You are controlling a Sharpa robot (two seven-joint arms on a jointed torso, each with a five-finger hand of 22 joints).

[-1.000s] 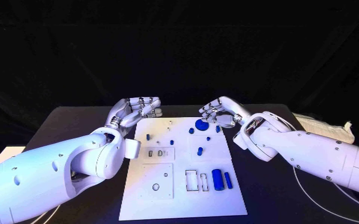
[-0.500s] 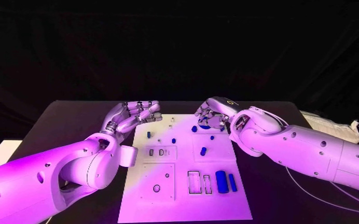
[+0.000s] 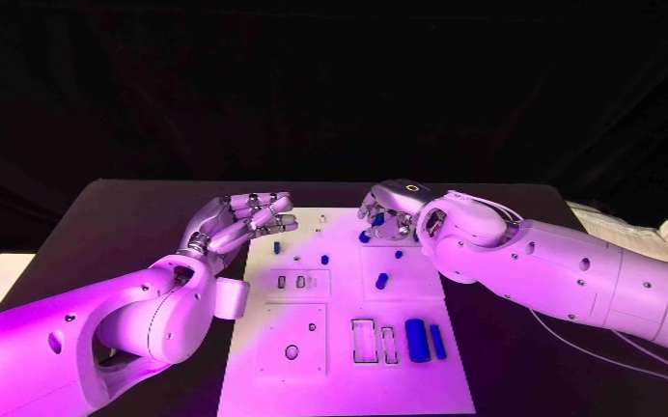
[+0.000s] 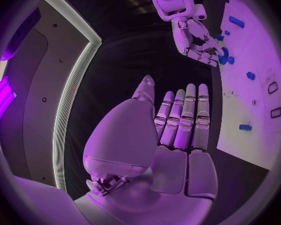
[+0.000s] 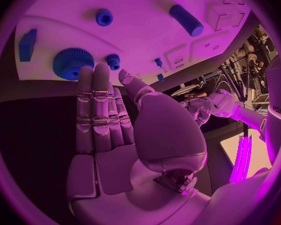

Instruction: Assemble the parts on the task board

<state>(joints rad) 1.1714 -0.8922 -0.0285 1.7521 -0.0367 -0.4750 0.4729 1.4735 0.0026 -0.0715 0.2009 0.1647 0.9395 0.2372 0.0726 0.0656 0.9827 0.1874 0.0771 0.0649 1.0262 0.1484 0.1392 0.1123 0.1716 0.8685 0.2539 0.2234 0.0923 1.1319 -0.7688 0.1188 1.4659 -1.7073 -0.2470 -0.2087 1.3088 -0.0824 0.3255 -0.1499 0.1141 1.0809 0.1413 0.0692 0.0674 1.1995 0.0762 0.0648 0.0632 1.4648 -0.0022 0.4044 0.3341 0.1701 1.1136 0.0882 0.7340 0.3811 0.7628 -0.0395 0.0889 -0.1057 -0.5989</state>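
Observation:
The white task board (image 3: 334,335) lies in the middle of the black table. My right hand (image 3: 390,212) hovers over the board's far edge with fingers stretched out and holds nothing. Its fingertips (image 5: 93,75) reach a large blue gear (image 5: 72,63) and a small blue gear (image 5: 113,61). A blue block (image 5: 28,45), a round blue piece (image 5: 103,17) and a blue cylinder (image 5: 186,20) lie further along the board. My left hand (image 3: 244,219) floats open beside the board's far left corner, fingers straight (image 4: 181,117) and empty.
Nearer me on the board lie a thick blue cylinder (image 3: 416,340), a thin blue bar (image 3: 437,342) and a small peg (image 3: 380,282), next to empty rectangular slots (image 3: 358,340). Pale cloth (image 3: 633,234) lies at the table's right edge.
My right hand has moved inward over the board's far edge and now covers the large gear in the head view. The left hand has barely moved. The camera has shifted a little.

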